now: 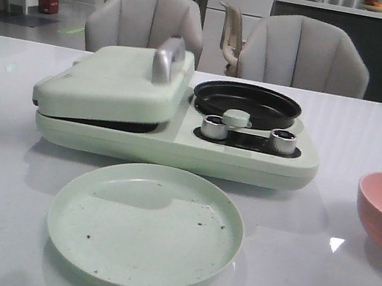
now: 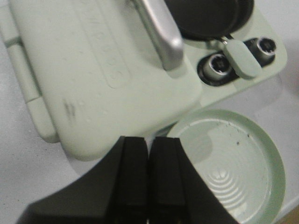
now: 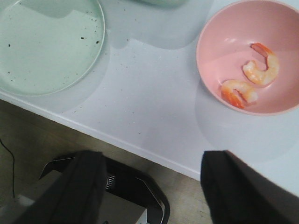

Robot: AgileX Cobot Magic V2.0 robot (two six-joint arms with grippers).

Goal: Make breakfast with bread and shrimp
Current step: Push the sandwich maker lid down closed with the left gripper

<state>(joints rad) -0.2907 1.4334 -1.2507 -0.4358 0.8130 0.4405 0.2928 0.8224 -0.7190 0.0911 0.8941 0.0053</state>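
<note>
Two curled pink-orange shrimp (image 3: 252, 77) lie in a pink bowl (image 3: 219, 32) at the table's right edge; the bowl also shows in the front view (image 1: 380, 202). No bread is in view. My left gripper (image 2: 149, 144) is shut and empty, hovering above the near corner of the pale green cooker's closed lid (image 2: 93, 70). My right gripper (image 3: 152, 161) is open and empty, held over the table's front edge, short of the bowl. Only my left gripper shows in the front view.
The pale green cooker (image 1: 178, 133) stands mid-table with a closed lid, a silver handle (image 1: 167, 57), a black round pan (image 1: 246, 101) and two knobs (image 1: 284, 140). An empty green plate (image 1: 146, 222) with crumbs lies in front of it. Two chairs stand behind the table.
</note>
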